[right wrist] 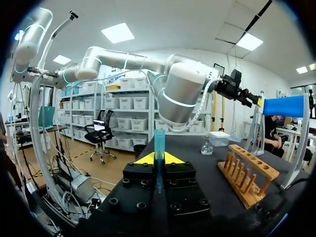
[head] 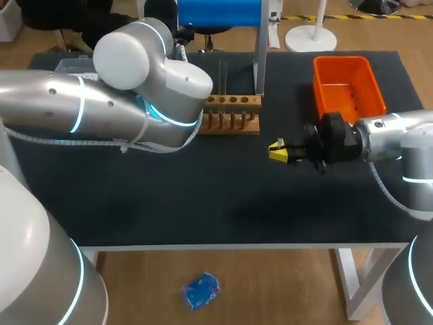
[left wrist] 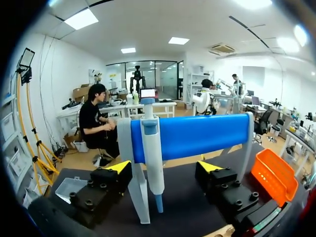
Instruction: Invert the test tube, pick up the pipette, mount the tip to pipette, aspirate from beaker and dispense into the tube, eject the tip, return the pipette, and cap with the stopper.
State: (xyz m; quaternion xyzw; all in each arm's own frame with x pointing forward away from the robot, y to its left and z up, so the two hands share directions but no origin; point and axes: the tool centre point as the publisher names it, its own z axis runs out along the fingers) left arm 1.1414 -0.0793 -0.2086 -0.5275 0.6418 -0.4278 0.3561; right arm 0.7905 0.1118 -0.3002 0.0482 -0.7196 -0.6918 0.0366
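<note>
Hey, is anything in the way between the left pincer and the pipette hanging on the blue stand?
Nothing visible. The pipette hangs from the blue stand straight ahead of the open left pincer, with only bare table mat between them.

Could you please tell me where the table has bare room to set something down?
The front strip of the table, from its near edge up to the left arm and right arm, is bare. The back is crowded: wooden rack, pipette stand, orange bin.
</note>
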